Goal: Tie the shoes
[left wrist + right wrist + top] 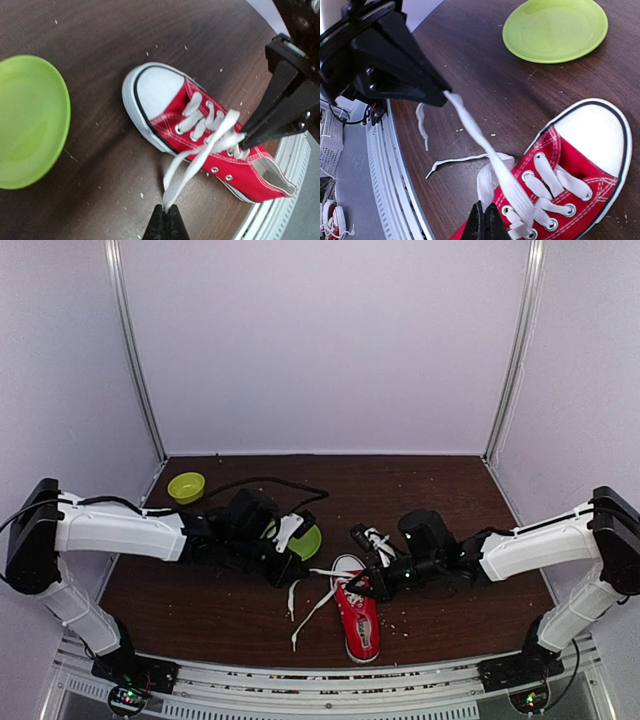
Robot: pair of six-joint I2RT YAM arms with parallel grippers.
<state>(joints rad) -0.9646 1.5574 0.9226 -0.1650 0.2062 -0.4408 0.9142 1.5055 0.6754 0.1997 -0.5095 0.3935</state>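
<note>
Dark wooden desk (450, 500), front edge: likely light red canvas sneaker (358, 615), limp white laces (200, 155) probably best held mid-length, pinched tight in left claw (167, 212) and right claw (484, 209).

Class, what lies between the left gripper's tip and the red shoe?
A stretched white lace runs from the shut left gripper up to the shoe, over the brown table. The left wrist view shows it best.
</note>
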